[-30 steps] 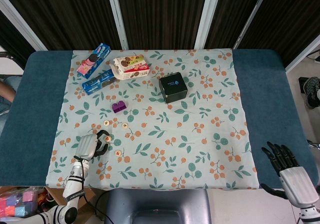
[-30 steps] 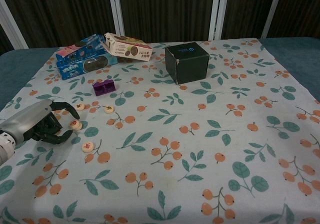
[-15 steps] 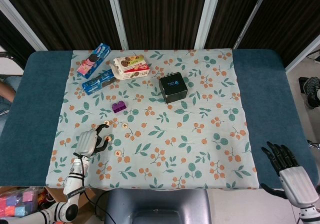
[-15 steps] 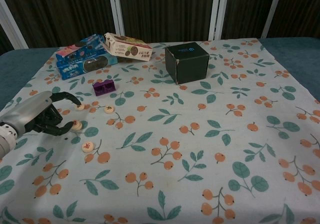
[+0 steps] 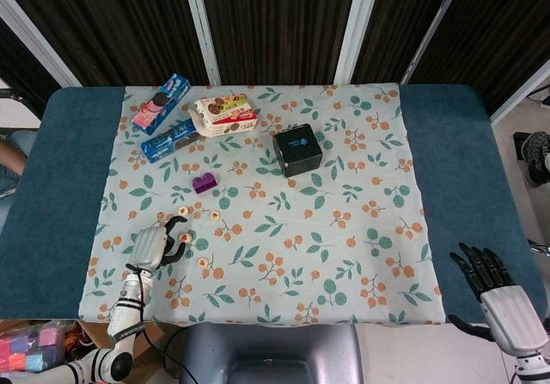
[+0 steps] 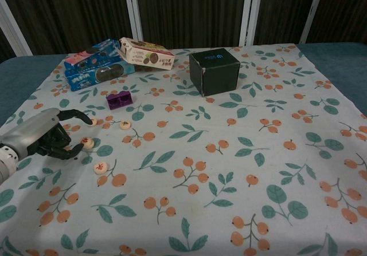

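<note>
The right hand (image 5: 497, 291) hung off the near right corner of the table, fingers spread, holding nothing. The left hand (image 6: 45, 137) rested on the floral cloth (image 6: 229, 153) at the near left, fingers curled loosely; whether its fingertips touched the nearest round token (image 6: 87, 142) could not be told. A 2nd token (image 6: 100, 166) lay nearer the table edge, just beside the hand, and 2 more (image 6: 125, 125) lay slightly beyond. Further back sat a purple block (image 6: 119, 100). A black box (image 6: 214, 71) stood upright near the centre. At the far left lay 2 blue biscuit packs (image 6: 94, 67) with a white biscuit box (image 6: 146, 52) leaning against them.
</note>
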`<state>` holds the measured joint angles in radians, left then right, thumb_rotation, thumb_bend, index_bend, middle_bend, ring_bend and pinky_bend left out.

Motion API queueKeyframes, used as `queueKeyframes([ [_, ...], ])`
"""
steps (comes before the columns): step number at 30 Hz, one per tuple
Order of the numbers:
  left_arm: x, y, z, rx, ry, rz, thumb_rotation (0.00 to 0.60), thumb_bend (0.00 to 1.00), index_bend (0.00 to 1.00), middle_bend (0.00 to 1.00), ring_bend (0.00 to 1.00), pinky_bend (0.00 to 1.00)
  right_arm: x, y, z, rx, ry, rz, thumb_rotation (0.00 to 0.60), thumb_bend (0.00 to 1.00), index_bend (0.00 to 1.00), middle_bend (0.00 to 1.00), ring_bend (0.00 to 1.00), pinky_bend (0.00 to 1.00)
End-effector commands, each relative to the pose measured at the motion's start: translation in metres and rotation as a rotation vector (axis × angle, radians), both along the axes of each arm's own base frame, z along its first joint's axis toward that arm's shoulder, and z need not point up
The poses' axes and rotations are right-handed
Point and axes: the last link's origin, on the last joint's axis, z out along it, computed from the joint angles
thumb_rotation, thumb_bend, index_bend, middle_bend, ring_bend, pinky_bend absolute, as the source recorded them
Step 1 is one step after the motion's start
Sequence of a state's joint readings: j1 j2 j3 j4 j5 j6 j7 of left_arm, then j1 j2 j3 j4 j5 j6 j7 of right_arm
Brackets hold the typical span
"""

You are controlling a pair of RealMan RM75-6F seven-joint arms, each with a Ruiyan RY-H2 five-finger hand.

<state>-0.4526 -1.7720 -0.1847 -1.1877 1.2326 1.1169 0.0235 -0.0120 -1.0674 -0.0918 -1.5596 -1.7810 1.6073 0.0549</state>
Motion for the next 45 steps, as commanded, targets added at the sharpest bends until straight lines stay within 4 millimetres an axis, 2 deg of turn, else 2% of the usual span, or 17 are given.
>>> queueKeyframes([
  [1,0.000,0.000,-0.003,-0.008,0.006,-0.001,0.600,0.43,0.28,1.00,1.00,1.00,0.000,0.000,-0.001,0.003,0.003,0.000,0.600,0.14,0.00,0.00,0.00,0.00],
  [10,0.000,0.002,-0.006,-0.001,0.003,0.002,0.600,0.43,0.28,1.00,1.00,1.00,0.000,0.000,0.000,0.001,-0.002,0.001,0.600,0.14,0.00,0.00,0.00,0.00],
  [23,0.006,0.006,0.002,0.025,-0.027,-0.009,0.600,0.43,0.28,1.00,1.00,1.00,0.000,0.000,0.000,-0.002,-0.001,0.000,0.600,0.14,0.00,0.00,0.00,0.00],
  [32,0.019,0.037,0.038,0.113,-0.106,0.000,0.600,0.43,0.28,1.00,1.00,1.00,0.000,0.000,0.002,-0.003,-0.005,0.000,0.600,0.14,0.00,0.00,0.00,0.00],
  [39,0.013,0.060,0.029,0.046,-0.043,0.070,0.600,0.41,0.32,1.00,1.00,1.00,0.000,0.000,0.001,-0.004,-0.002,-0.001,0.600,0.14,0.00,0.00,0.00,0.00],
  [45,0.012,0.068,0.021,0.011,-0.001,0.087,0.600,0.39,0.39,1.00,1.00,1.00,-0.001,-0.001,0.001,-0.004,0.000,-0.005,0.600,0.14,0.00,0.00,0.00,0.00],
])
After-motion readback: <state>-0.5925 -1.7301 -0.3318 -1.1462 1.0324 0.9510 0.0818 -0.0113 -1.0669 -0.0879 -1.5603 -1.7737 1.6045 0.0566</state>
